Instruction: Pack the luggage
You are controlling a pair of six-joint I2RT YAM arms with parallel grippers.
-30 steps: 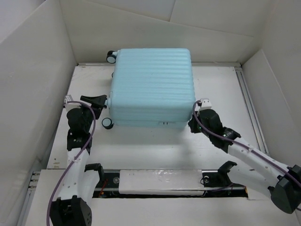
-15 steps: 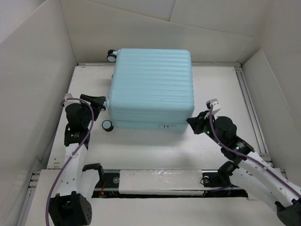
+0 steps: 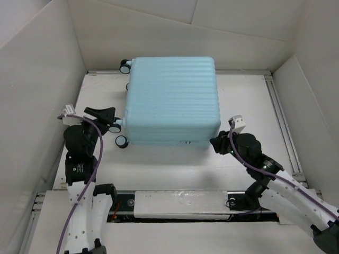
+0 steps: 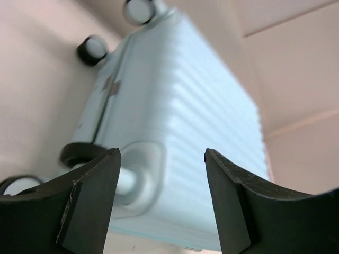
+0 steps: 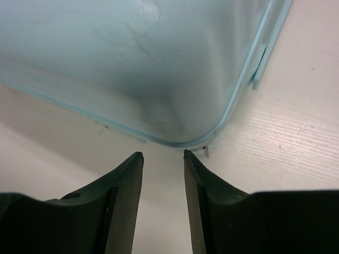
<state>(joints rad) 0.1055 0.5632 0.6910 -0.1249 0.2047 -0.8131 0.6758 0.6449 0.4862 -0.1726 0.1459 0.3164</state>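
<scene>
On the table (image 3: pixel 175 166), luggage (image 3: pixel 172 100) shut, inside hidden; left tool (image 4: pixel 161 164), right tool (image 5: pixel 162 159) parted, seemingly empty.

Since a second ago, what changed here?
The right tool rose a little at the suitcase's near right corner and opened, holding nothing. The left tool drew back slightly leftward, open. The suitcase stayed shut, in place.

The right gripper (image 3: pixel 214 144) now stands with its jaws slightly parted, where a second ago they were pressed together. It sits a little higher, just off the near right corner of the luggage (image 3: pixel 172 100). The left gripper (image 3: pixel 107 119) and its wrist are farther left and nearer. The luggage lies a touch nearer too.
</scene>
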